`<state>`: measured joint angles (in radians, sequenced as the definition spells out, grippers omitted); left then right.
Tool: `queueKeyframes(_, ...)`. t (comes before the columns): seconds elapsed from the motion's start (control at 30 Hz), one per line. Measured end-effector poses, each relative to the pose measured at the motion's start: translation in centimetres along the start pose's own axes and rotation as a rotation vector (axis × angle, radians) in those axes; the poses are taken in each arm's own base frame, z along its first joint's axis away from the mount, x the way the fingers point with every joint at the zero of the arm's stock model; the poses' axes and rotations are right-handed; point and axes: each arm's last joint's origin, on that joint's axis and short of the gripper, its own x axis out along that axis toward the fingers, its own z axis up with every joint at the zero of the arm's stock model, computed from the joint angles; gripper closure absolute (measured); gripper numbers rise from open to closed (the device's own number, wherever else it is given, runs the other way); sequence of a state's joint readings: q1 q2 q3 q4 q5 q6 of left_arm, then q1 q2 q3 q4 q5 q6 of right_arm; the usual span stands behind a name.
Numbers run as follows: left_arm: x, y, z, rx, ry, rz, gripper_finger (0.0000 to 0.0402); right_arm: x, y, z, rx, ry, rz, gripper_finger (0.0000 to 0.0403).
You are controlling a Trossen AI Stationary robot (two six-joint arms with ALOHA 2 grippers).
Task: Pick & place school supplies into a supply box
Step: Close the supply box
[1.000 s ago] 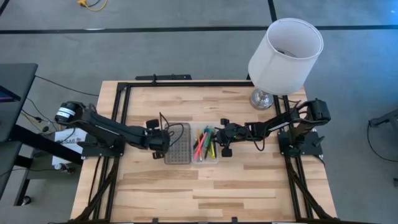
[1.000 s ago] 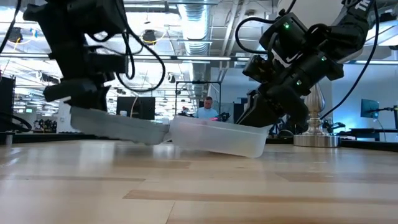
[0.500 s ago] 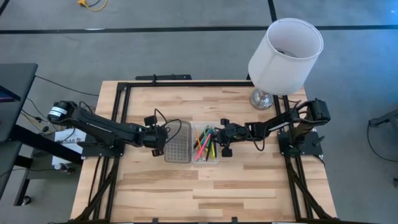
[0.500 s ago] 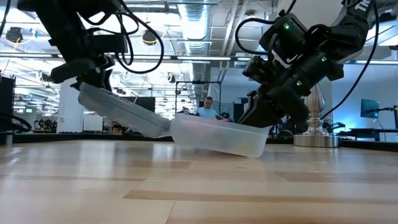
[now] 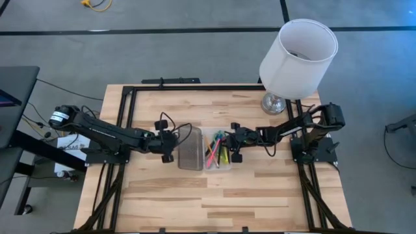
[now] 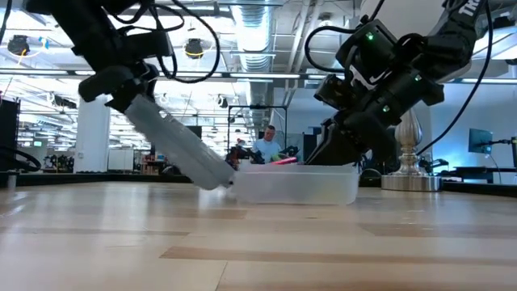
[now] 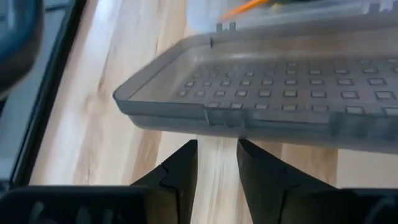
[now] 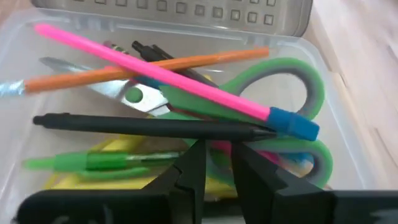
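The left gripper [image 5: 170, 141], fingers nearly together, pushes up the free edge of the grey grid-patterned lid [image 5: 190, 139], which slants up from its hinge. The right gripper [image 5: 233, 143], fingers close together, reaches into the clear box [image 6: 295, 183] near the table [image 5: 214, 195] centre. Inside lie green-handled scissors [image 8: 249, 102], a pink pen [image 8: 168, 78], a black pen [image 8: 149, 124], a green marker [image 8: 99, 162] and an orange pencil [image 8: 155, 65].

Raised lid [image 5: 189, 148] perhaps hides some supplies [image 5: 215, 150] from above
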<state>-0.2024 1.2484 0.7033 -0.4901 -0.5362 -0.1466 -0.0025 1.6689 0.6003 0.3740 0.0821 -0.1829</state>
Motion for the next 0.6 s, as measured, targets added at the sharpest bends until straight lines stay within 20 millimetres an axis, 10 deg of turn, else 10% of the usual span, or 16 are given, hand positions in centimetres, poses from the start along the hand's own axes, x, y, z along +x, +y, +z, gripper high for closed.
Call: queueKeyframes(0.6, -0.1, 0.0, 1.6, 0.07, -0.152, 0.028, 0.0292, 0.0, 0.0, 0.0, 0.001, -0.005, -0.002, 0.0332)
